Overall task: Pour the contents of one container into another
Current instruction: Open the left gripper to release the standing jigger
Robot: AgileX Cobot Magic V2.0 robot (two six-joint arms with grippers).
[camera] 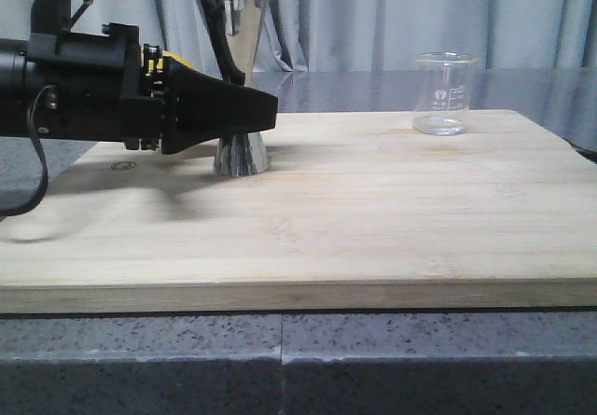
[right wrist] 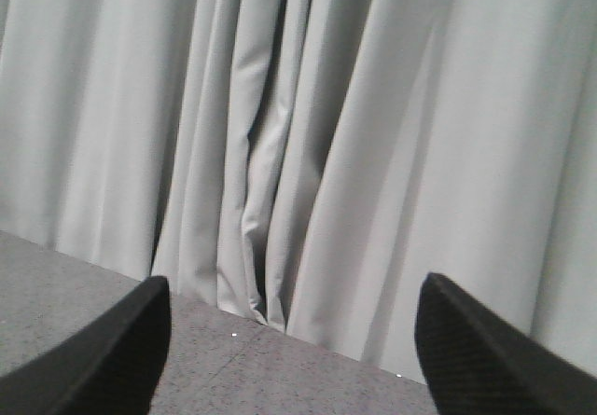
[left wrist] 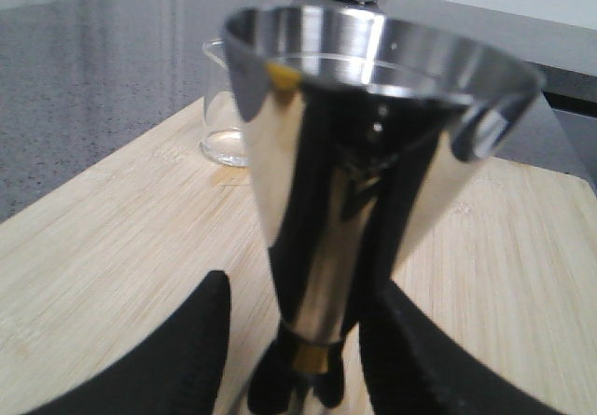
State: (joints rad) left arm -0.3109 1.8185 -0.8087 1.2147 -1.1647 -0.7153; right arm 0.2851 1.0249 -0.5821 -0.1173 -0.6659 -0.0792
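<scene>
The clear glass beaker [camera: 442, 93] stands upright at the back right of the wooden board [camera: 373, 219]; it also shows behind the jigger as the beaker [left wrist: 222, 107]. The steel jigger [camera: 241, 23] stands upright at the back left, its gold-banded waist hidden in the front view by my left gripper [camera: 254, 113]. In the left wrist view the jigger [left wrist: 373, 135] sits between the fingers of my left gripper [left wrist: 303, 286], which is open, with a gap on one side. My right gripper [right wrist: 294, 289] is open and empty, facing the curtain, and is out of the front view.
A yellow object [camera: 173, 61] peeks out behind the left arm. The board lies on a grey speckled counter [camera: 280, 359]. A grey curtain [camera: 373, 14] hangs behind.
</scene>
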